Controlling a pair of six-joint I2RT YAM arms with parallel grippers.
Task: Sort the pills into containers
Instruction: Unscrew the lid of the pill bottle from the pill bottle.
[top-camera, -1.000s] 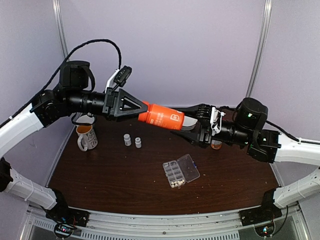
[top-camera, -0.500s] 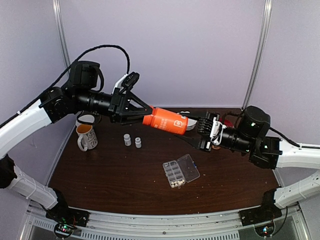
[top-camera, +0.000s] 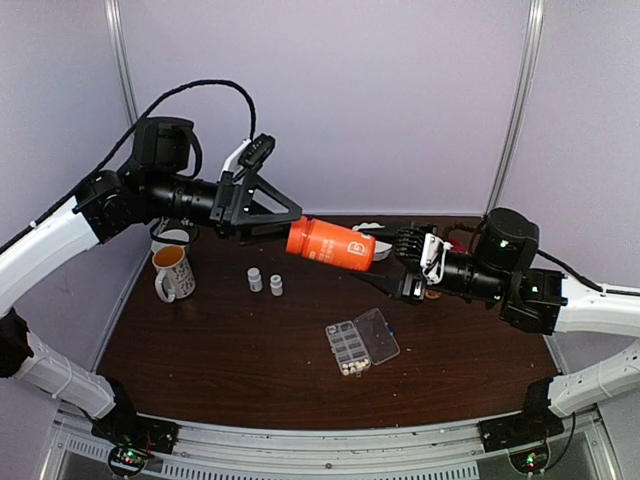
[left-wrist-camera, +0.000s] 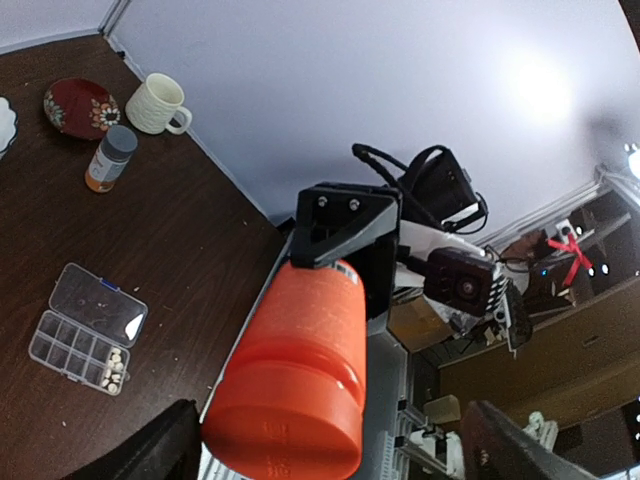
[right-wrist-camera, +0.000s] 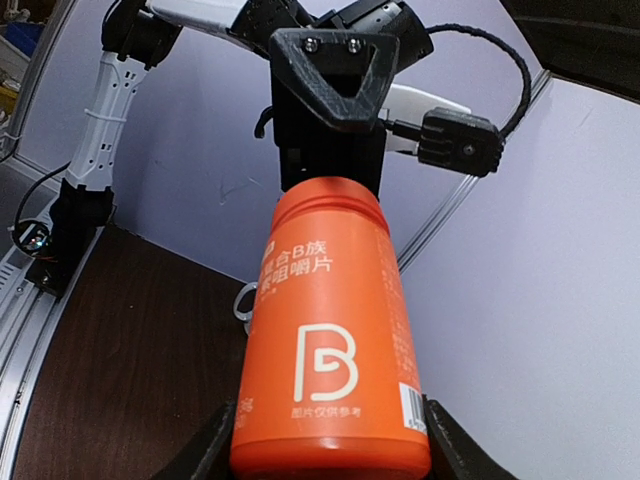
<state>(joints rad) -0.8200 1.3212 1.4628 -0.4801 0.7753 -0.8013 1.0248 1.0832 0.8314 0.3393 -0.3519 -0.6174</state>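
Left fingers (left-wrist-camera: 510, 445) have spread apart off orange bottle (top-camera: 330, 243); right fingers (right-wrist-camera: 215, 445) clamp its base midair. Left wrist cam, unlike right's, shows organizer box (left-wrist-camera: 98, 305) w/ pills (left-wrist-camera: 115, 365) on worktop (left-wrist-camera: 150, 230).

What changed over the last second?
The left gripper opened, letting go of the orange bottle, which edged slightly rightward. The right gripper still holds it. The pill box, mug and small white bottles stayed put.
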